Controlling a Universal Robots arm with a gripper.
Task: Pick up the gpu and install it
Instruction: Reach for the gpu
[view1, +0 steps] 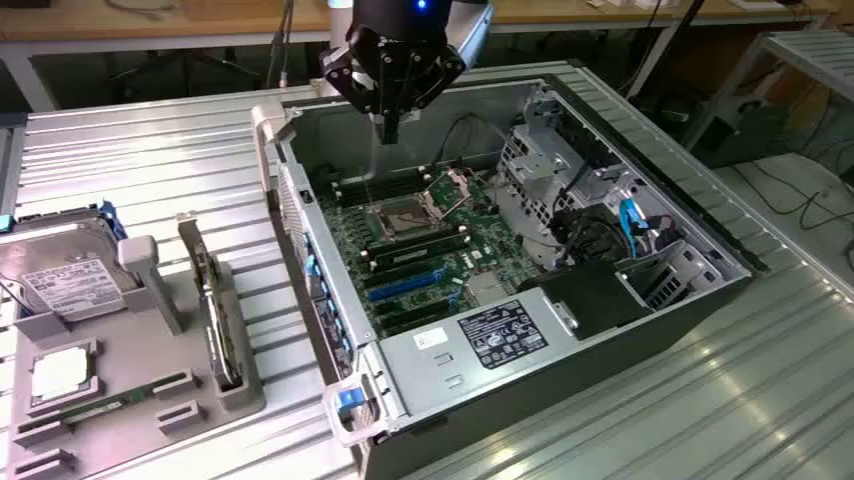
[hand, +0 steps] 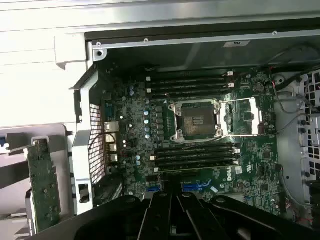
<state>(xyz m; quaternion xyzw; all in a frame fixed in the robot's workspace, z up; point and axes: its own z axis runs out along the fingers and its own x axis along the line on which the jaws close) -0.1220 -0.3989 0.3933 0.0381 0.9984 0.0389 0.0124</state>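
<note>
Your claw (view1: 390, 132) hangs over the far end of the open case (view1: 667, 170), its fingers pinched together with nothing between them. In the wrist view they point down at the motherboard (hand: 200, 150), close to the blue slots (hand: 196, 187). The gpu (view1: 218, 320) stands on edge in the grey holder (view1: 160, 300) on the exterior view's left, just beside the case, with the hard drive (view1: 67, 275) further left. Claw and gpu are well apart.
</note>
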